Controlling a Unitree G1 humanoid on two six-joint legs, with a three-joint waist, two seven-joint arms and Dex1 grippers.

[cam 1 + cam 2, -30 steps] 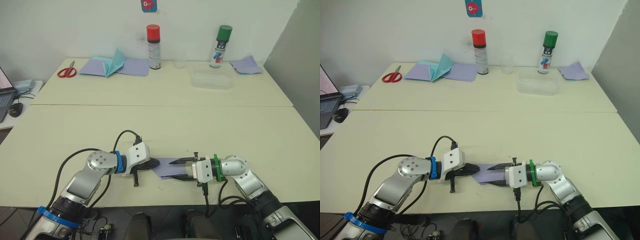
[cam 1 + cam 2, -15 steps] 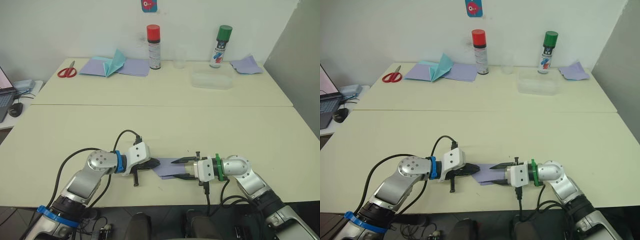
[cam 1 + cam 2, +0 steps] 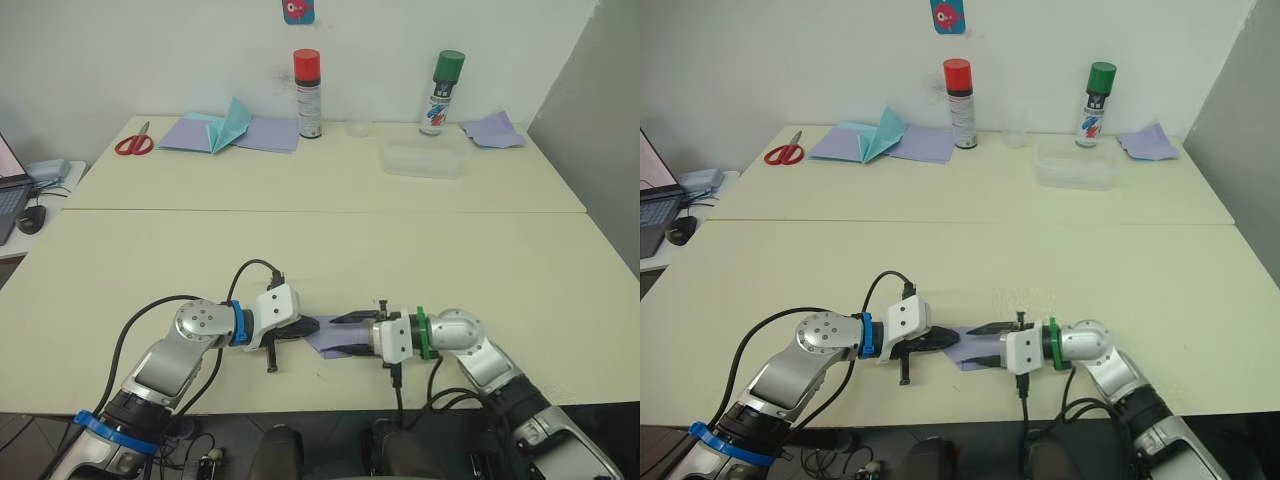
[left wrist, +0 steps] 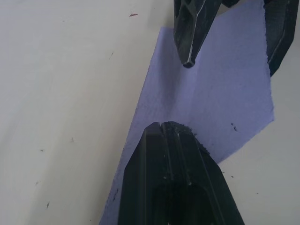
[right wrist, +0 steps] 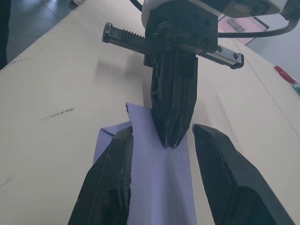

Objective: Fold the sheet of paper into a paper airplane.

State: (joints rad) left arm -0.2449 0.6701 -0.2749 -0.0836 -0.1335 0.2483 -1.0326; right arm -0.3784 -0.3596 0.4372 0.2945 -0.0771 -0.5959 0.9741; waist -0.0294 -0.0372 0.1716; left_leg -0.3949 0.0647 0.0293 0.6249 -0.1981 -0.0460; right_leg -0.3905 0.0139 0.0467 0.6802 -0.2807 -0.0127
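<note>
Right wrist view: the right gripper [image 5: 161,154] stands with its two black fingers spread apart, one on each side of the thin lilac-purple sheet of paper [image 5: 161,176], which lies on the cream tabletop [image 5: 56,79] with a creased flap raised off it between the fingers. Facing it, the left gripper [image 5: 172,136] has its black fingers pressed together with no gap visible, the tip resting on the far end of the paper; whether any paper layer is pinched between them cannot be told. The left wrist view confirms this: the closed left fingers [image 4: 176,159] lie over the paper, and the two separated right fingers [image 4: 190,33] are on either side of its raised flap beyond. In the left eye view the paper lies near the front edge of the near table, between the two grippers, which point at each other. Well apart, on the far table, stand a red-capped spray can [image 3: 307,93] and a green-capped spray can [image 3: 440,92], with a clear plastic box [image 3: 423,160] near the green one, wider lilac sheets with a teal folded paper piece [image 3: 226,128] near the red one, red-handled scissors [image 3: 133,143] at the far left, and a crumpled lilac sheet [image 3: 492,129] at the far right.
</note>
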